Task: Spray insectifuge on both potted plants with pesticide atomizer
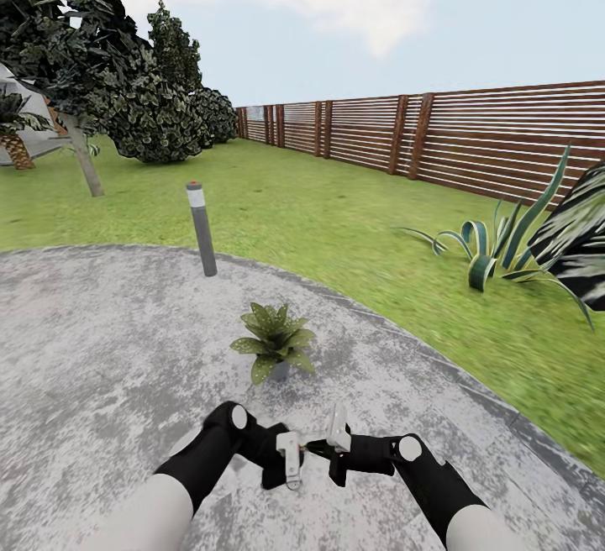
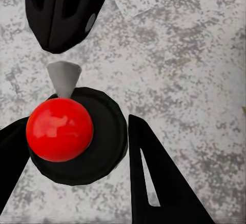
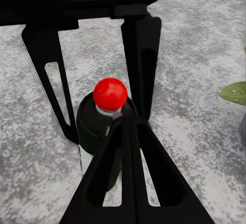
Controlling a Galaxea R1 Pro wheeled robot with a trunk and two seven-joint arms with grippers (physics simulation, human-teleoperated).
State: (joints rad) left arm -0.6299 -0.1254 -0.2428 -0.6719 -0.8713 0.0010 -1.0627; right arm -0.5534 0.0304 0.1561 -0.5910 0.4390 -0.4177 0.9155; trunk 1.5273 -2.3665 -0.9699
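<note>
Left gripper point(image 2: 69, 147) pinches the round black atomizer point(image 2: 102, 137) — glossy red-knobbed — over speckled grey paving point(image 1: 101, 341); right gripper's state unclear.

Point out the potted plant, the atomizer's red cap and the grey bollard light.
potted plant point(image 1: 274, 339), head view, leaf rosette.
atomizer's red cap point(image 2: 59, 129), left wrist view, top of ball.
bollard light point(image 1: 202, 233), head view, mid post.
</note>
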